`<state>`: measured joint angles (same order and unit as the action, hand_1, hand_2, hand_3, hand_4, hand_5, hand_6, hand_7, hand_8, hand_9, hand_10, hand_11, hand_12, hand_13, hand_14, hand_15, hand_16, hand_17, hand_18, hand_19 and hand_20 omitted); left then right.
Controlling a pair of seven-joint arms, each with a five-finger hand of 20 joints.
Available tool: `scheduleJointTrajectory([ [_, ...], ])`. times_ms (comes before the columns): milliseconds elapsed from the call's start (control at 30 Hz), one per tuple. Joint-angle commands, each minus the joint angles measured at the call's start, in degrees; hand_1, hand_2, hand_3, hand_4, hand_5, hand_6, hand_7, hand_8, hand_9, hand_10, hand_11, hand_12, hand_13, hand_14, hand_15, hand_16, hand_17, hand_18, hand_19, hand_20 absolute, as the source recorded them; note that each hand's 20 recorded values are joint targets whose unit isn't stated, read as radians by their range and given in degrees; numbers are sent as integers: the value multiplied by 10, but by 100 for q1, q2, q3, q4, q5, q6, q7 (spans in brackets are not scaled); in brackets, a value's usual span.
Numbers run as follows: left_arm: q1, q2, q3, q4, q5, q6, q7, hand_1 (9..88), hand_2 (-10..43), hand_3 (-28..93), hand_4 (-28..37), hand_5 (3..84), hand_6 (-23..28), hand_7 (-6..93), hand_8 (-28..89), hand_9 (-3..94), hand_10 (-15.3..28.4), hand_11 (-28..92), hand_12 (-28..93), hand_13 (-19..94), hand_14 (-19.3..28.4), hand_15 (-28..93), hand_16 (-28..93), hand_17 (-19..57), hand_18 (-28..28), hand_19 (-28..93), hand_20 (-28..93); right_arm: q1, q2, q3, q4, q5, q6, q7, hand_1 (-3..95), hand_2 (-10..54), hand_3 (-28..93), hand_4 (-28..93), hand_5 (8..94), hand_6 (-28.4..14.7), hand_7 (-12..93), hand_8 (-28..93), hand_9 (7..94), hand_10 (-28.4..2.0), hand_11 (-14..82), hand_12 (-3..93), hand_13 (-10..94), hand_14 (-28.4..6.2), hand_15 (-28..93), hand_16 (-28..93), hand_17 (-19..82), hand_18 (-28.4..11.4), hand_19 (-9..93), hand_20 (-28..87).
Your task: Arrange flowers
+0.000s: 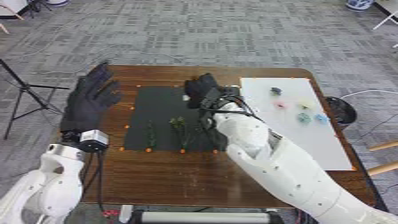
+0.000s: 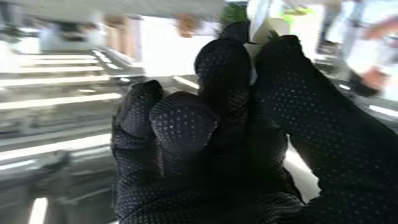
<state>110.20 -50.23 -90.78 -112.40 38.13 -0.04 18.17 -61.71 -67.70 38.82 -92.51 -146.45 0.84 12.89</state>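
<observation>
Fingers (image 2: 229, 65) and thumb (image 2: 298, 85) of the right hand (image 1: 202, 90) are brought together at the tips, pinching a narrow white piece (image 2: 258, 12); what it belongs to I can't tell.

On the brown wooden table (image 1: 178, 182) lie a white sheet (image 1: 306, 145) and a dark mat (image 1: 153, 107). The right hand is over the mat's far part, near the sheet. At the table's left side the left hand (image 1: 86, 102) has its fingers straight and a little apart, holding nothing.

Green stems (image 1: 180, 131) lie on the near half of the mat, under the reach of the right arm; a low wrist could brush them out of line. The small flower heads, blue (image 1: 276, 91), pink (image 1: 281, 105), yellow (image 1: 305, 106) and teal (image 1: 304, 118) among them, lie loose on the sheet, and a sideways sweep might scatter them.

Smallest and likeliest to fail is the pinch: so slim a piece, held at the tips, could twist or slip if pushed off-centre, while squeezing harder might bend it.
</observation>
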Motion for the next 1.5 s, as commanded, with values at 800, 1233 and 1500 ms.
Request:
scheduleJointTrajectory([
  [800, -1497, 177, 758, 188, 515, -276, 93, 264, -10, 512, -278, 231, -2, 157, -86, 183, 89, 81, 187, 148, 117, 36, 103, -144, 194, 389, 71, 165, -1538, -687, 904, -832, -17, -1134, 471, -95, 801, -250, 756, 26, 381, 26, 793, -72, 327, 553, 679, -72, 767, 341, 301, -193, 828, 424],
  [1233, -1310, 162, 635, 144, 525, -254, 101, 264, -10, 512, -276, 231, -2, 155, -84, 183, 89, 80, 188, 148, 117, 36, 103, -144, 194, 389, 71, 70, -1411, -526, 767, -415, -306, -500, 291, -68, 803, -251, 643, 9, 290, -129, 662, -114, 493, 340, 646, -91, 779, 341, 275, -202, 815, 446],
  [1500, -1159, 94, 547, 88, 515, -224, 214, 264, -9, 510, -276, 231, -2, 154, -84, 182, 90, 79, 189, 148, 117, 35, 103, -145, 194, 389, 71, 47, -1204, -472, 471, -306, -516, -339, 274, -60, 802, -247, 606, -2, 279, -124, 630, -123, 491, 337, 635, -97, 781, 340, 271, -207, 815, 446],
])
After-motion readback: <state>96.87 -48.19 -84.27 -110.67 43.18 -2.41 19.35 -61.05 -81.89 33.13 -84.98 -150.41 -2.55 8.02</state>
